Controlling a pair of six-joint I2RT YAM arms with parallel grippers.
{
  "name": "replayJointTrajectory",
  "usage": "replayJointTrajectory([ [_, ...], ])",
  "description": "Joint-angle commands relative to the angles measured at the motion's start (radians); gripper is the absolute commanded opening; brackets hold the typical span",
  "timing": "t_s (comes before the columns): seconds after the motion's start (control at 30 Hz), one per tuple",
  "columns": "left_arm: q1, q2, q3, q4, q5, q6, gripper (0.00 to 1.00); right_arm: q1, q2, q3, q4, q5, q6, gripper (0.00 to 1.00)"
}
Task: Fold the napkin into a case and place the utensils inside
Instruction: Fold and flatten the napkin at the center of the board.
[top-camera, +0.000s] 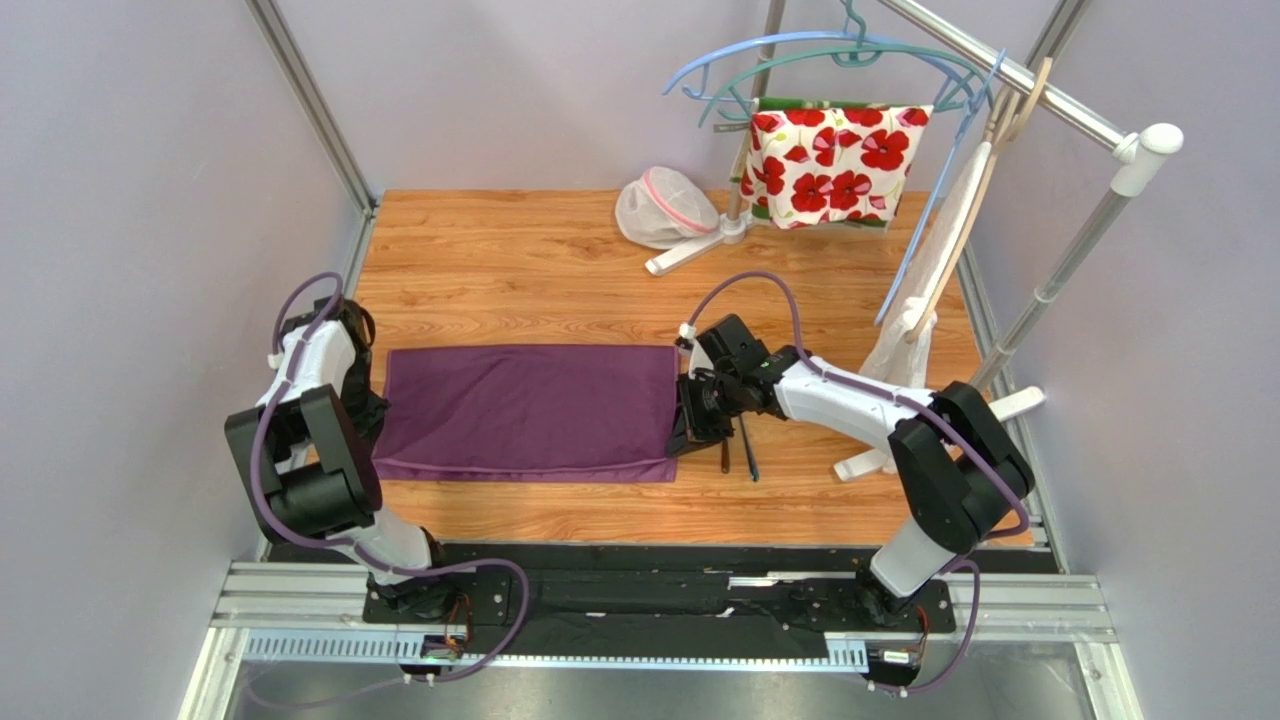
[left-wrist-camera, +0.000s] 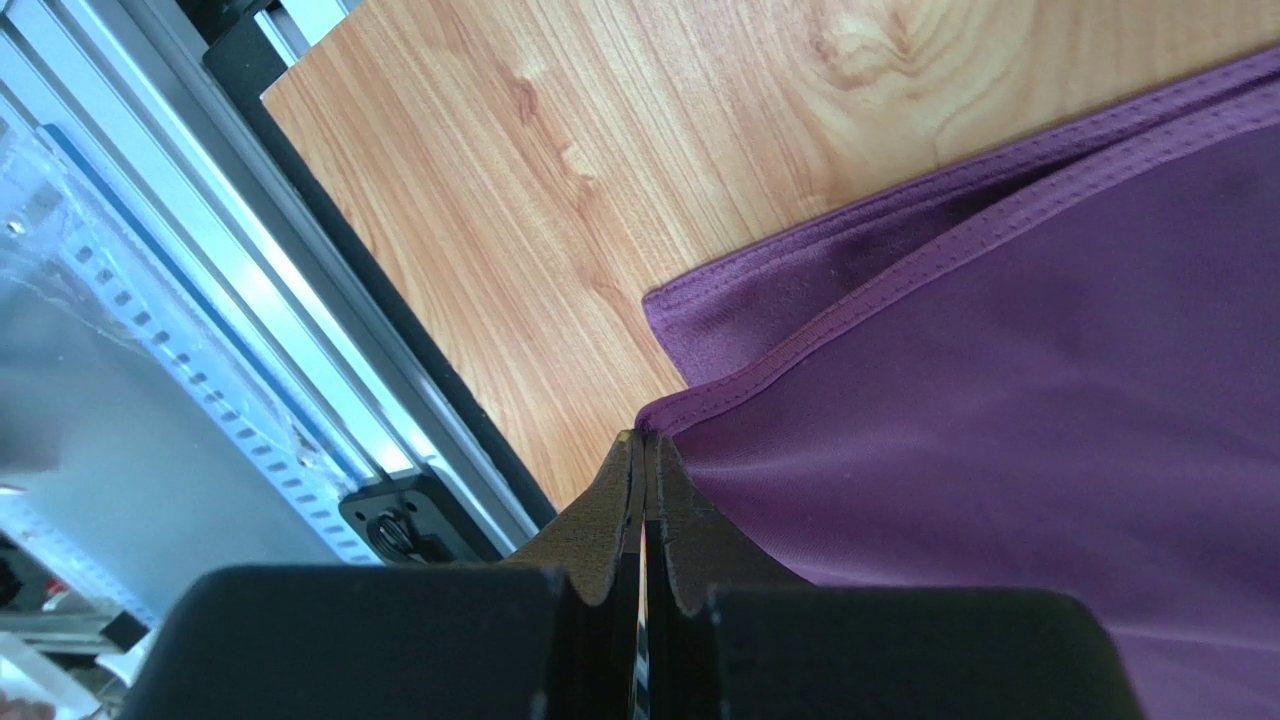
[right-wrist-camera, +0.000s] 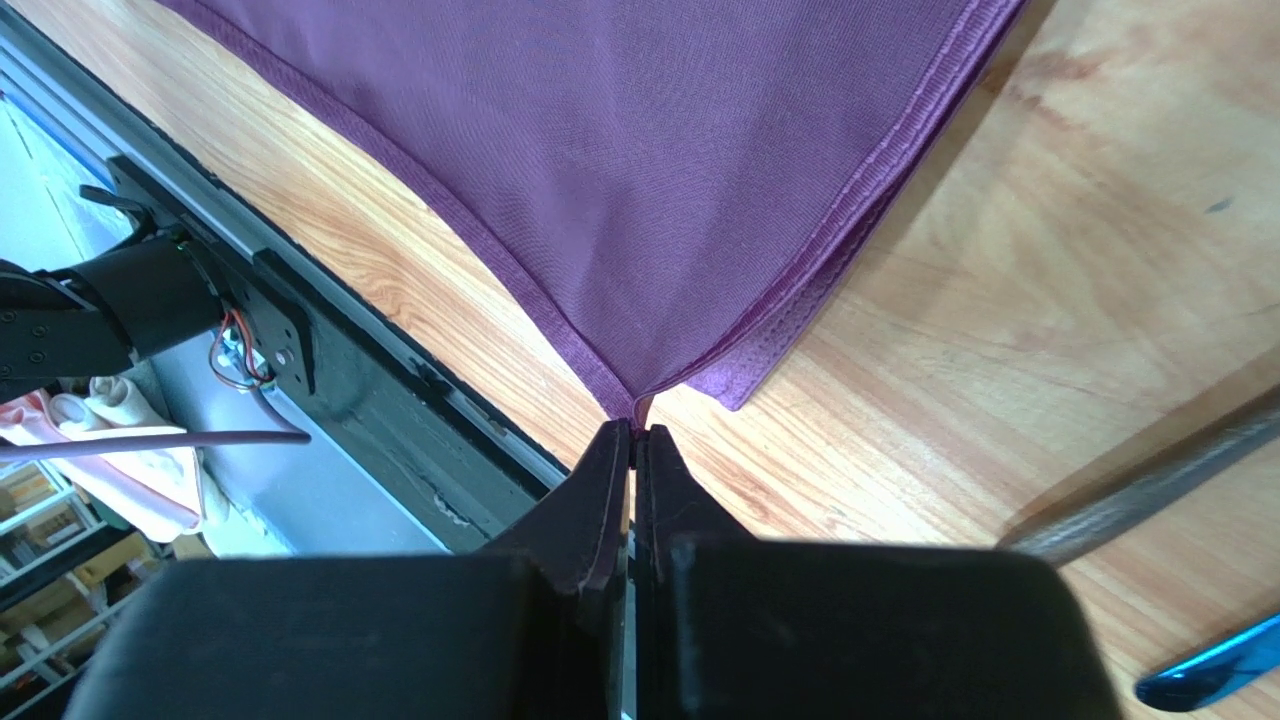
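- The napkin (top-camera: 526, 413) lies flat on the wooden table (top-camera: 511, 255), toward 8 to 9 o'clock from the middle of the table; it makes a wide plum rectangle with its long sides running from 9 to 3 o'clock
- In the left wrist view the napkin (left-wrist-camera: 1022, 405) shows two layers, and the hem of the lower layer comes out past the upper one
- The left gripper (top-camera: 373, 420) is at the 9 o'clock edge of the napkin; its jaws are fully closed and pinch a corner of the upper layer (left-wrist-camera: 643, 450)
- The right gripper (top-camera: 684, 438) is at about 4 o'clock of the napkin; its jaws are closed as well, and they pinch the cloth corner between the tips (right-wrist-camera: 634, 435)
- The utensils (top-camera: 736, 446) lie on the bare wood just beside the right gripper, at 3 o'clock of the napkin and apart from the cloth
- A white mesh pouch (top-camera: 666, 207) sits at 1 o'clock of the napkin, well apart from it
- A flowered cloth (top-camera: 827, 165) hangs on a rack at the far right, under some hangers (top-camera: 842, 60)
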Motion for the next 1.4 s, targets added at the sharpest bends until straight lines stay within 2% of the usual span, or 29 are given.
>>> replayJointTrajectory([
  [0.0, 0.009, 0.027, 0.001, 0.011, -0.040, -0.012, 0.00, 0.009, 0.014, -0.009, 0.060, -0.025, 0.018, 0.00],
  [0.33, 0.026, 0.120, 0.008, 0.023, -0.066, -0.015, 0.00, 0.011, 0.067, -0.029, 0.091, -0.048, 0.013, 0.00],
  [0.6, 0.029, 0.119, 0.016, 0.019, -0.084, -0.018, 0.00, 0.013, 0.119, -0.048, 0.112, -0.049, 0.013, 0.00],
  [0.77, 0.027, 0.107, -0.004, 0.051, -0.014, 0.002, 0.00, -0.007, 0.160, -0.037, 0.123, 0.014, 0.021, 0.00],
  [1.0, 0.014, 0.114, -0.001, 0.089, 0.117, -0.005, 0.00, -0.098, 0.200, 0.026, 0.113, 0.159, 0.006, 0.00],
  [1.23, -0.025, 0.159, 0.111, 0.132, 0.187, -0.037, 0.00, -0.176, 0.189, 0.113, 0.034, 0.264, -0.049, 0.00],
  [1.37, -0.032, 0.185, 0.182, 0.115, 0.213, -0.034, 0.00, -0.175, 0.176, 0.164, 0.005, 0.242, -0.062, 0.00],
])
